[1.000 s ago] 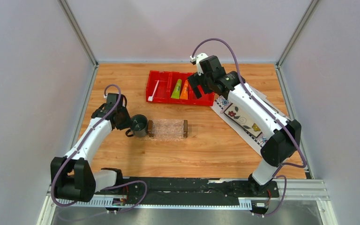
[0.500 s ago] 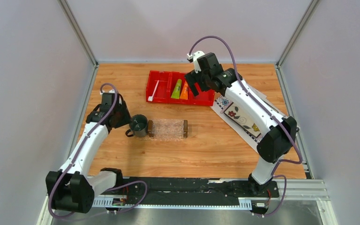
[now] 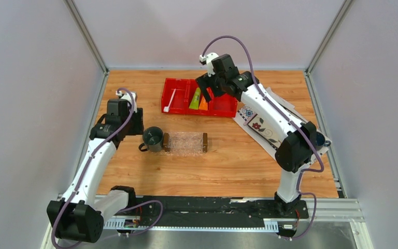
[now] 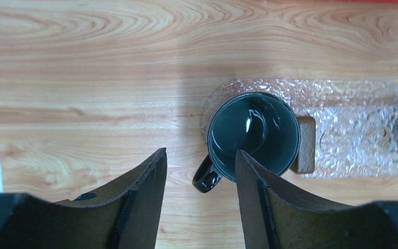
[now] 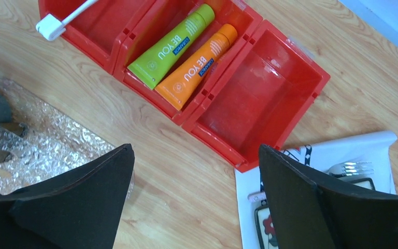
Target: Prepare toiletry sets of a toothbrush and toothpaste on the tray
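- Your left pincer [image 4: 197,171] had let go of the dark mug [image 3: 153,137] and backed away, jaws apart and empty.
- Your right pincer [image 5: 194,179], spread wide, had advanced over the red bin [image 3: 179,108] at twelve o'clock, where the white toothbrush [image 3: 171,98], green toothpaste [image 5: 168,47] and orange toothpaste [image 5: 196,65] lay.
- The clear tray [image 3: 186,143] held only the dark mug; no set started.

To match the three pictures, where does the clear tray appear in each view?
Top external: tray at table centre, with the dark mug on its left end.
Left wrist: at the right edge, with the mug on it.
Right wrist: lower left corner.
Shared landmark: the red bin; the left wrist shows only a red strip at top.
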`<state>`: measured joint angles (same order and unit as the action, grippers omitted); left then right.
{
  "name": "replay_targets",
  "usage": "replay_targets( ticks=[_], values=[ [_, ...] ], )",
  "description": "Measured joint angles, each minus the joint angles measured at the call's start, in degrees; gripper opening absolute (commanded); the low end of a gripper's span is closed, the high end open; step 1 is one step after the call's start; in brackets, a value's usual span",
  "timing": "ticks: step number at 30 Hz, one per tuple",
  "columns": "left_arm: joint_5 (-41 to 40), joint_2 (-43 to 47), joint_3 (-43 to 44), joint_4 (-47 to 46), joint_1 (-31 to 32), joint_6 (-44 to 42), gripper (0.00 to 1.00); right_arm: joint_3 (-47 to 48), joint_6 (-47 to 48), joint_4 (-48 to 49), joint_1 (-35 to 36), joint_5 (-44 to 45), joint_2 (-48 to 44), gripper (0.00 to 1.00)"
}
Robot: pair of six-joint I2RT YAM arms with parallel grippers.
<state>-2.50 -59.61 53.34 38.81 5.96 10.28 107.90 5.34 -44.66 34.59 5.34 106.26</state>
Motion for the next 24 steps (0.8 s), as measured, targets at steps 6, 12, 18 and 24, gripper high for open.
replay_targets(
  ticks=[6, 12, 18, 24],
  values=[
    [3.8, 5.6, -0.9, -0.3, 0.0, -11.7, 0.80, 5.0, -1.9, 2.2, 0.5, 0.6, 6.0, 0.92],
    [6.7, 11.6, -2.6, 1.1, 0.0, -20.7, 0.81, 11.3, -4.7, 3.9, 0.8, 0.4, 12.8, 0.80],
    [8.2, 15.6, -6.2, 1.7, 0.0, -26.9, 0.82, 13.7, -7.9, 5.9, 0.9, 0.7, 18.3, 0.71],
    [9.0, 17.2, -7.7, 2.1, 0.0, -29.4, 0.82, 14.0, -10.5, 6.4, 0.9, 1.0, 23.1, 0.70]
  ],
)
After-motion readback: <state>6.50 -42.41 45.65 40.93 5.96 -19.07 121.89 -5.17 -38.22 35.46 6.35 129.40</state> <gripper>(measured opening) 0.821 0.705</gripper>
